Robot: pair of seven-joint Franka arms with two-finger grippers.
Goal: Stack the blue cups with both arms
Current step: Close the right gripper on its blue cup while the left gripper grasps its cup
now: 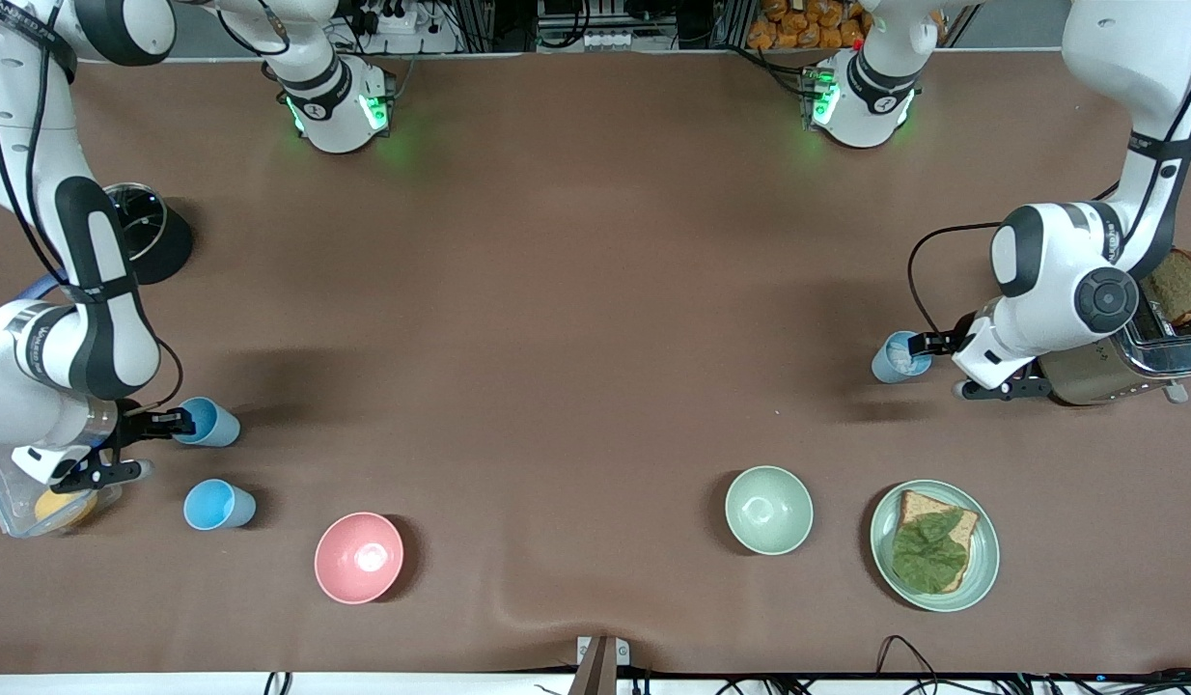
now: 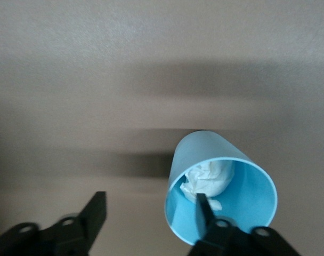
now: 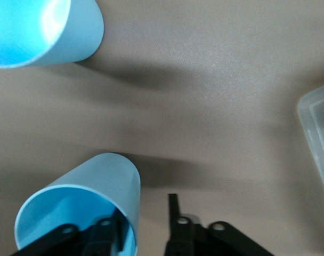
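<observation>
The left gripper (image 1: pixel 928 345) straddles the rim of a blue cup (image 1: pixel 900 357) (crumpled paper inside) beside the toaster (image 1: pixel 1126 362), one finger inside, one outside, not yet pinched. The right gripper (image 1: pixel 176 423) straddles another cup's (image 1: pixel 209 422) rim likewise, wall between its fingers. A third cup (image 1: pixel 218 505) stands near the pink bowl (image 1: pixel 359 557).

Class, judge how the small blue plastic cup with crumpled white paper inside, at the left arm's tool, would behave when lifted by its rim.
The small blue plastic cup is probably light: thin wall, only crumpled white paper inside. Its smooth tapered side may slip. One finger of the left tool sits inside the rim, so it might tilt when raised.
</observation>
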